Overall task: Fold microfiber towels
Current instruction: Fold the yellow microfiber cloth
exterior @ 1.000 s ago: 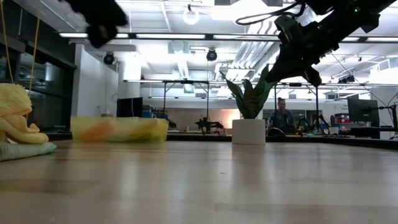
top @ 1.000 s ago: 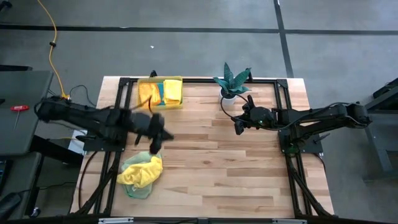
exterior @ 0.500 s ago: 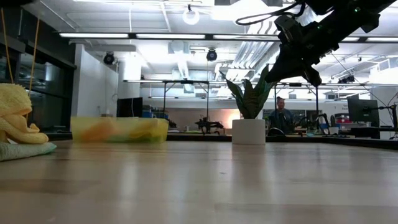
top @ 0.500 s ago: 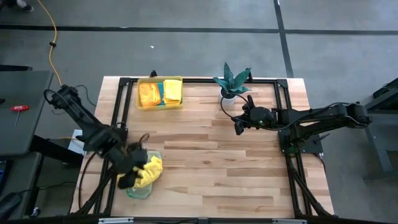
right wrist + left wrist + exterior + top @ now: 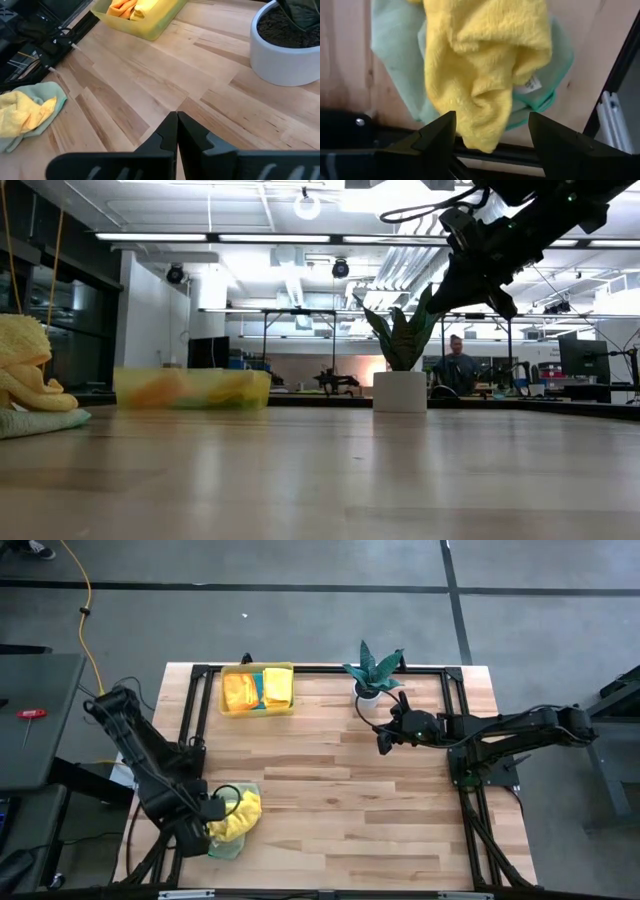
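Our left gripper (image 5: 490, 132) has its fingers spread wide over the yellow towel (image 5: 238, 815), not holding it. We see that towel bunched up on a light green towel (image 5: 228, 843) at the lower left of the high view, running long from upper right to lower left. Our right gripper (image 5: 382, 748) waits clenched tight, right of the middle, near the potted plant (image 5: 371, 671).

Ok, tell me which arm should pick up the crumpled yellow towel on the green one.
The left. The left gripper hangs open directly over the crumpled yellow microfiber towel lying on the light green towel at the table's near left corner. The right gripper is shut and far off, near the white potted plant.
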`<state>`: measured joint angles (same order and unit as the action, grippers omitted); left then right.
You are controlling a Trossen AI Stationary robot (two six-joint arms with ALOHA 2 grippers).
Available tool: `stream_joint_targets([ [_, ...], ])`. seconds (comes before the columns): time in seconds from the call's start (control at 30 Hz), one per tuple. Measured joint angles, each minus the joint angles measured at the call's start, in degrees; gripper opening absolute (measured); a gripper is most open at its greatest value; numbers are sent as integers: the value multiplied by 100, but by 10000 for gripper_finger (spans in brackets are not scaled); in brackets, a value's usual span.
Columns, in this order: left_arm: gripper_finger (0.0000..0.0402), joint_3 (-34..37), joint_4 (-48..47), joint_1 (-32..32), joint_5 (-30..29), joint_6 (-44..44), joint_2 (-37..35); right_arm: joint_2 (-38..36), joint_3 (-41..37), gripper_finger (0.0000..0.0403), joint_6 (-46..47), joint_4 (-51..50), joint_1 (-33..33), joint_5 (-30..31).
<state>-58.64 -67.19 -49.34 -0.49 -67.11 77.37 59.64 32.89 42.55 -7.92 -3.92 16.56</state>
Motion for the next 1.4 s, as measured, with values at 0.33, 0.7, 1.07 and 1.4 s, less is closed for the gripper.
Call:
stream_joint_targets([
  [0.33, 237, 1007, 644, -237, 337, -1302, -555, 0, 1, 0, -56, -27, -31, 0],
  [0.7, 229, 1535, 1153, 83, 1172, -1823, -691, 0, 1, 0, -56, -46, -31, -27],
  [1.07, 13, 1535, 1174, 118, 883, -1814, -687, 0, 2, 0, -56, -46, -31, -46],
  [1.4, 1, 846, 909, 440, 642, -951, -1216, 0, 2, 0, -43, -46, -47, -47],
])
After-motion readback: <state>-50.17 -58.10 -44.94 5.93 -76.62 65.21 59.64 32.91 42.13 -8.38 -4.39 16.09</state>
